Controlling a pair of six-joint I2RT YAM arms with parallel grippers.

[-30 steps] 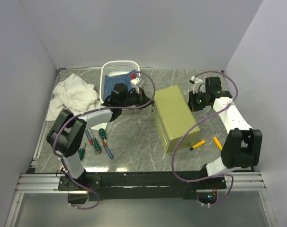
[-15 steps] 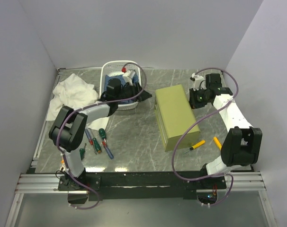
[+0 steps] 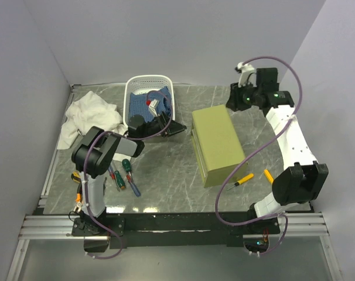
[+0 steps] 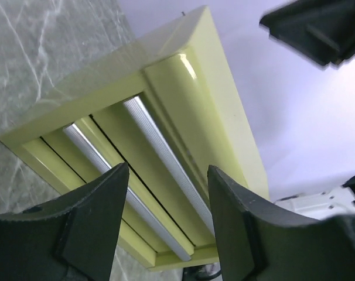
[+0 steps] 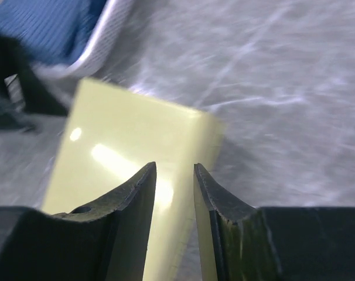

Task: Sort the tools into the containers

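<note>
Blur smears the whole right wrist view, where the basket (image 5: 104,40) is cut off by the top left corner. In the left wrist view the lower edge of the chest (image 4: 183,117) is hidden behind both fingers (image 4: 78,228). From above, the screwdrivers (image 3: 126,166) are too small to count surely.

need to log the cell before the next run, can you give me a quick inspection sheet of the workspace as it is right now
surface: grey marbled table, no spills seen
job's things: olive-green drawer chest mid-table; white basket lined with blue fabric toward the back; loose screwdrivers near the left arm; yellow screwdriver by the chest's near corner
clutter: white cloth crumpled far left
grippers: left gripper open, empty, facing the chest's drawers; right gripper slightly open, empty, above the chest
cables: purple cable loops along each arm; the right one hangs beside the chest's near corner
surroundings: plain pale walls; metal rail at the near edge
</note>
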